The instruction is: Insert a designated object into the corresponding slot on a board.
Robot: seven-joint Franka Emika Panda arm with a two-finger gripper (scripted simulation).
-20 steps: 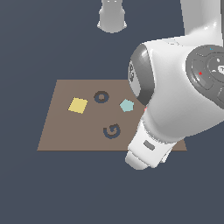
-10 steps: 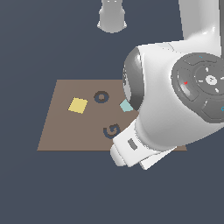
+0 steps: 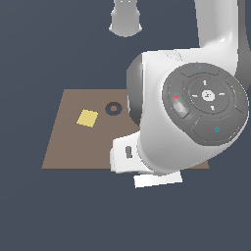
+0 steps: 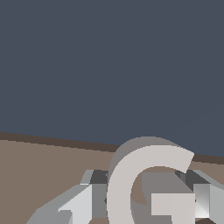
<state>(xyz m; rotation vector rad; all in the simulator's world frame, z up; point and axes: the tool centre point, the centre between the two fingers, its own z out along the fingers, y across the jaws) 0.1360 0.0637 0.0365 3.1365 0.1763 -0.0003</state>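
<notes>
Brown board (image 3: 68, 147); yellow square (image 3: 87, 118); dark ring mark (image 3: 113, 109); pale grey G block (image 4: 146, 183).

board (image 3: 68, 152): 1; yellow square (image 3: 87, 118): 1; dark ring (image 3: 113, 109): 1; G block (image 4: 144, 183): 1

A pale grey block shaped like the letter G (image 4: 146, 183) fills the lower centre of the wrist view, standing upright with its flat face toward the camera and its opening toward the right of the frame. Metal fingers (image 4: 76, 203) sit close on either side of it. Behind it lies a flat brown board (image 4: 39, 166), whose far edge crosses the frame. In the exterior view the board (image 3: 73, 142) spreads across the middle left; the G-shaped slot is hidden.
</notes>
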